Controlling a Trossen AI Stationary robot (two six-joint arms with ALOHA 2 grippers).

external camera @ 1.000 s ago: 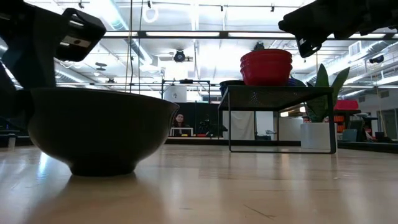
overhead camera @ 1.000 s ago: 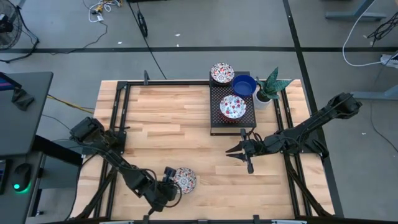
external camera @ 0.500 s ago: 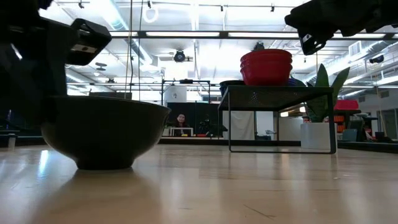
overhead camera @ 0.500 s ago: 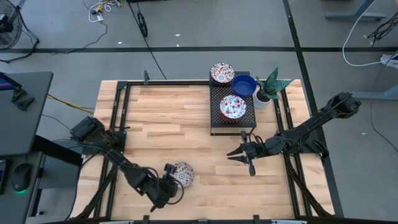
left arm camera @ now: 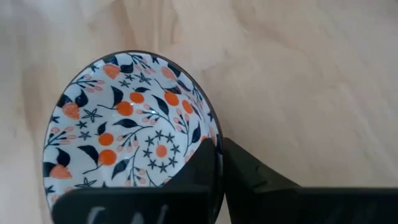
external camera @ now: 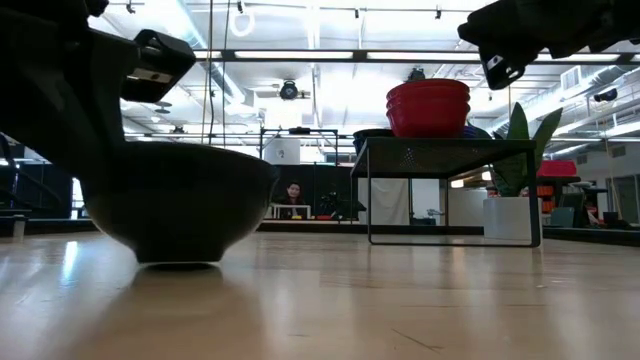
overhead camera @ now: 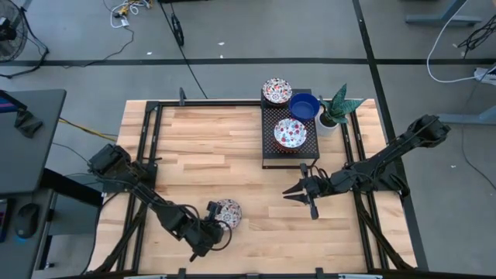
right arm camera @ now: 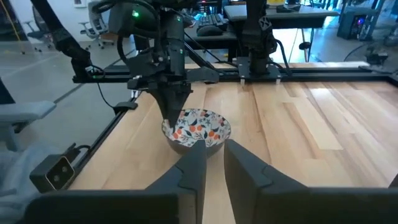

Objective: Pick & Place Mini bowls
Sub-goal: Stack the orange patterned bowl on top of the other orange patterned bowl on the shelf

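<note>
The left gripper (overhead camera: 215, 229) is low over the near part of the worktop (overhead camera: 209, 147) and it pinches the rim of a floral bowl (overhead camera: 229, 213). In the left wrist view one finger is inside the bowl (left arm camera: 124, 149) and the other outside, with the rim between them. The bowl stands on the wood with its foot down, as the low view shows (external camera: 180, 215). It is close to the near edge of the worktop, a little to the left of the middle. The wood around it is bare on all sides, so there is wide open room toward the far side and toward the right.

The right gripper (overhead camera: 291, 191) hangs above the worktop on the right half, just in front of the black rack (overhead camera: 270, 155). Its fingers are almost pressed together, with only a thin slit between them in the right wrist view, and they hold nothing.

The rack stands at the far right of the worktop. On it there are two more floral bowls (overhead camera: 277, 91) (overhead camera: 290, 133) and a blue bowl (overhead camera: 304, 106). In the low view the bowls on the rack seem to be stacked (external camera: 428, 107), but I cannot tell how many. A potted plant (overhead camera: 335, 108) stands just beside the rack, near the right edge.
</note>
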